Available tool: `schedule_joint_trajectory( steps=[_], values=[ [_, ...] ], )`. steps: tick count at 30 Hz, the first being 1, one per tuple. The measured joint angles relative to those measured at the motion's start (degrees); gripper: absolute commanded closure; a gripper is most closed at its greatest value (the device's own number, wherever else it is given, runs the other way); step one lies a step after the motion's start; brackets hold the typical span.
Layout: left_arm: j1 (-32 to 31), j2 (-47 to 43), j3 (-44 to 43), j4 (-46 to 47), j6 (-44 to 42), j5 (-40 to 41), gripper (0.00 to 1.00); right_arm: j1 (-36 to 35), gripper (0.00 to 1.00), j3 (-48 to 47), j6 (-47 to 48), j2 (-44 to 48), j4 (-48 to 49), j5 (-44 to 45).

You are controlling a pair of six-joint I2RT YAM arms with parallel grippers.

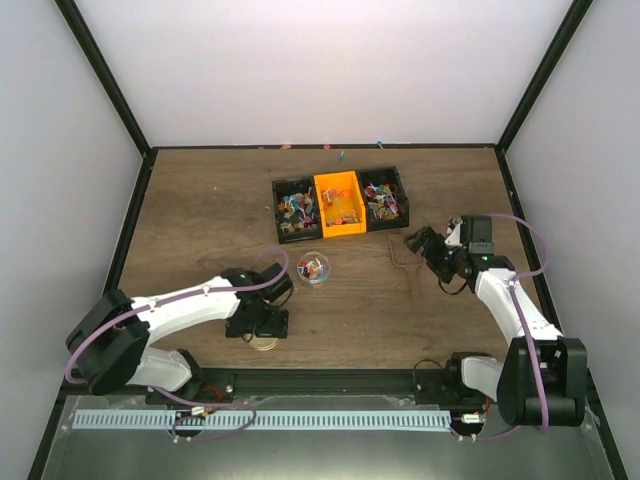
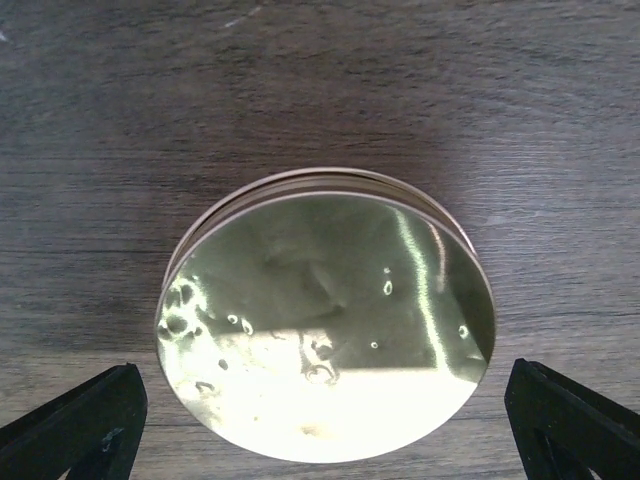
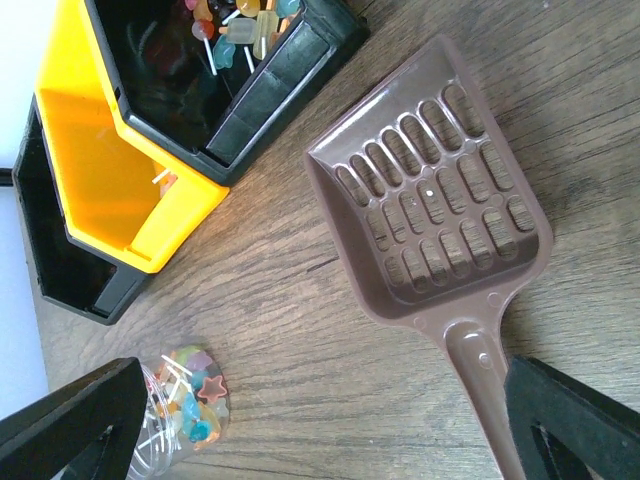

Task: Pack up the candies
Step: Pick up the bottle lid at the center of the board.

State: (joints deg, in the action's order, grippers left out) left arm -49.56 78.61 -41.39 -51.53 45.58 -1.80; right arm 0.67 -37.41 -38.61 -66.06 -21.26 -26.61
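Observation:
The candies are tiny mixed-colour sweets on sticks. Some fill a small clear jar (image 1: 313, 268), which stands upright on the table. More candies (image 1: 293, 207) lie in the three bins. My left gripper (image 1: 262, 322) is open just above a round gold lid (image 2: 325, 320) that lies flat on the table. Its fingers (image 2: 80, 425) stand on either side of the lid, apart from it. My right gripper (image 1: 425, 243) is open and empty over the head of a brown slotted scoop (image 3: 435, 200).
A row of bins stands at the back middle: a black one (image 1: 283, 187), an orange one (image 1: 339, 183) and another black one (image 1: 395, 178). The orange bin (image 3: 110, 160) and a black bin (image 3: 270, 85) lie left of the scoop. A few loose candies (image 1: 341, 155) lie by the back wall.

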Motion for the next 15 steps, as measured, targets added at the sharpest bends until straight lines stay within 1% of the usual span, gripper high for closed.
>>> schedule_joint_trajectory(
  steps=[7,9,10,12,15],
  values=[
    [0.0,1.6,0.0,1.0,-0.7,-0.4,0.00,0.0,0.01,0.1,0.0,0.0,-0.1,-0.2],
    [0.0,2.3,0.0,1.0,-0.7,-0.4,0.00,0.0,0.14,0.1,0.0,0.0,-0.1,-0.2],
    [0.0,2.6,0.0,0.9,-0.8,-0.2,0.00,0.0,0.17,0.1,0.1,0.0,-0.1,-0.2],
    [0.0,3.1,0.0,0.9,-0.8,0.0,0.00,0.0,0.18,0.1,0.2,0.0,0.0,-0.3],
    [0.0,3.5,-0.1,0.9,-0.8,0.2,0.00,0.0,0.16,0.1,0.4,0.0,0.1,-0.4]
  ],
)
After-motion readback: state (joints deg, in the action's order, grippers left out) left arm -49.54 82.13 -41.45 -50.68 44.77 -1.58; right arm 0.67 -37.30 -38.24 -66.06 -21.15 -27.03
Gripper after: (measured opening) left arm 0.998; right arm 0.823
